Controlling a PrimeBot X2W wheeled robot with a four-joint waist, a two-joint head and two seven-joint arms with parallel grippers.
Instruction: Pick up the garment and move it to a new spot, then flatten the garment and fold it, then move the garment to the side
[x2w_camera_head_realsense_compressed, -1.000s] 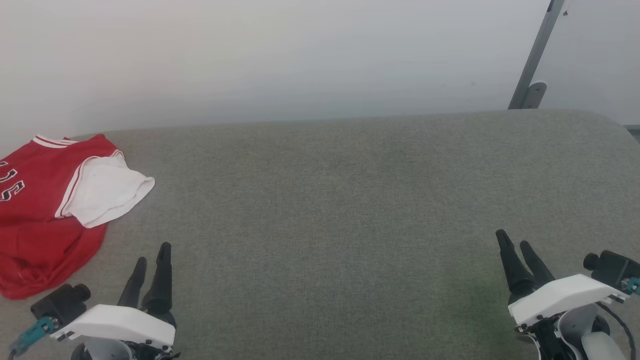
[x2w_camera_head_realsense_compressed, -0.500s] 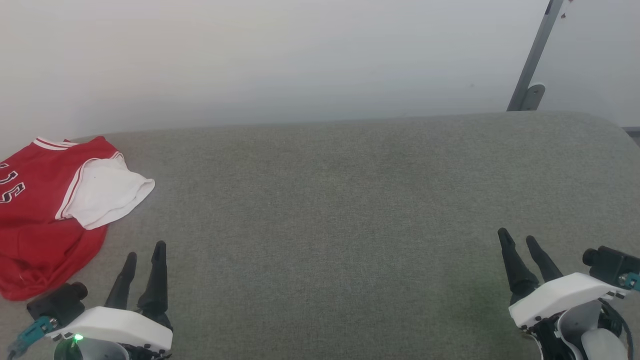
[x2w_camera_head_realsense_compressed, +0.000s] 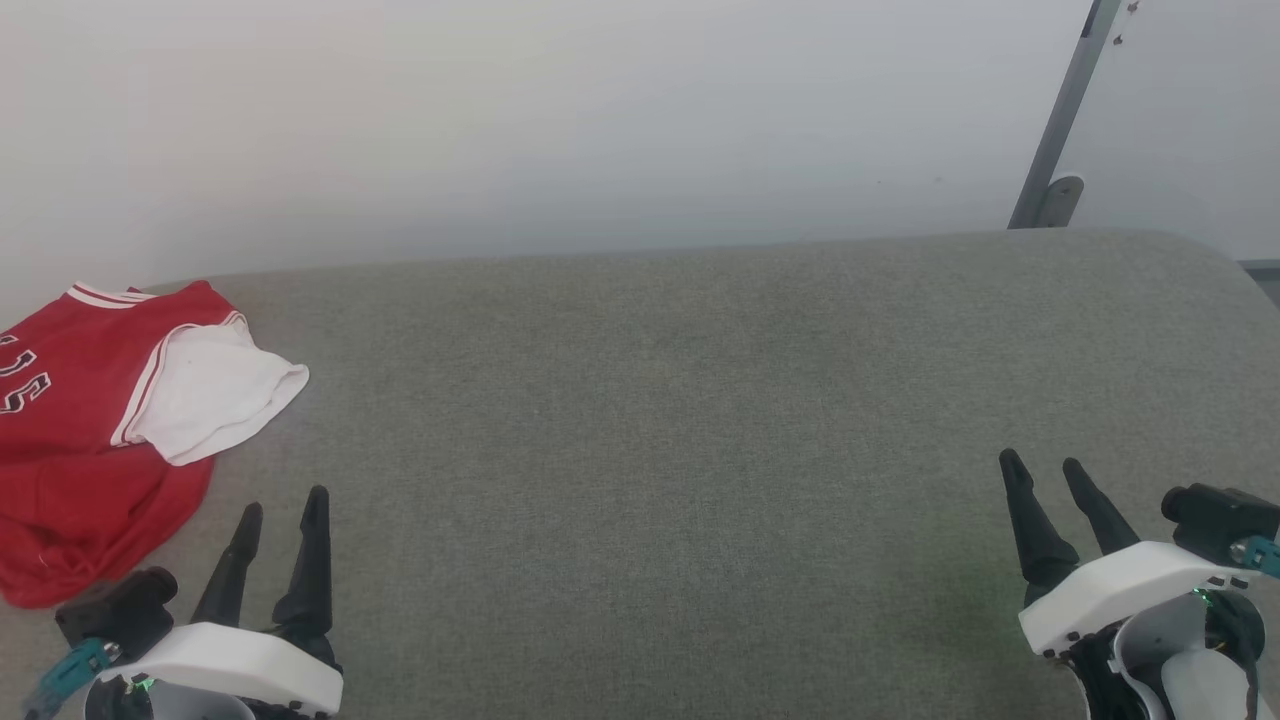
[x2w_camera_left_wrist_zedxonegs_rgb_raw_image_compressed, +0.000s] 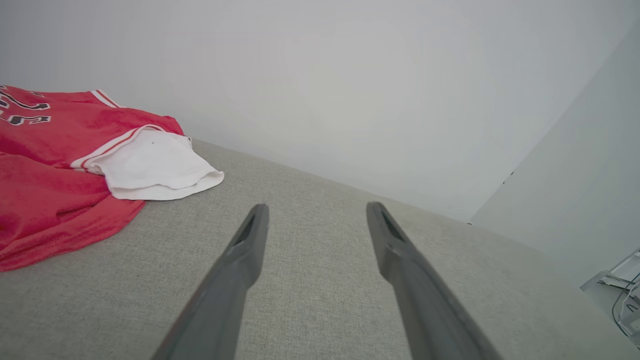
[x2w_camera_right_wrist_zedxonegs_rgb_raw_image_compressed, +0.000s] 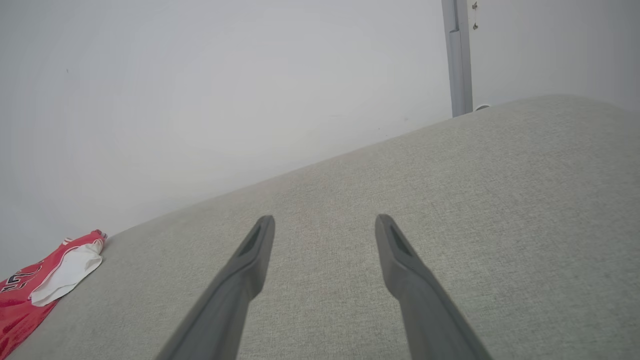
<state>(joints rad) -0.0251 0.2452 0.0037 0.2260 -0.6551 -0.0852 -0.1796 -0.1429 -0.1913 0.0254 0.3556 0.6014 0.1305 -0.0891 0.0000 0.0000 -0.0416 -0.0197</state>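
The garment (x2w_camera_head_realsense_compressed: 70, 440), a red jersey with striped trim, lies crumpled at the far left of the grey cushioned surface, one corner turned over to show its white inside (x2w_camera_head_realsense_compressed: 215, 395). Black white-outlined lettering shows at its left edge. My left gripper (x2w_camera_head_realsense_compressed: 283, 505) hovers open just right of the garment's lower edge, apart from it. In the left wrist view the garment (x2w_camera_left_wrist_zedxonegs_rgb_raw_image_compressed: 55, 165) lies left of the open gripper (x2w_camera_left_wrist_zedxonegs_rgb_raw_image_compressed: 315, 212). My right gripper (x2w_camera_head_realsense_compressed: 1045, 465) stands open at the lower right, far from it. The right wrist view has the garment (x2w_camera_right_wrist_zedxonegs_rgb_raw_image_compressed: 30, 295) at its bottom left and the gripper (x2w_camera_right_wrist_zedxonegs_rgb_raw_image_compressed: 325, 222) open.
The grey cushioned surface (x2w_camera_head_realsense_compressed: 680, 420) stretches wide between the two grippers. A pale wall (x2w_camera_head_realsense_compressed: 560, 120) rises right behind its back edge. A grey metal post (x2w_camera_head_realsense_compressed: 1060, 120) stands at the back right corner.
Both grippers have stayed fully open. The left gripper has stayed at nearly the same spot in the head view. The head camera has tilted a little, shifting the whole picture downward.
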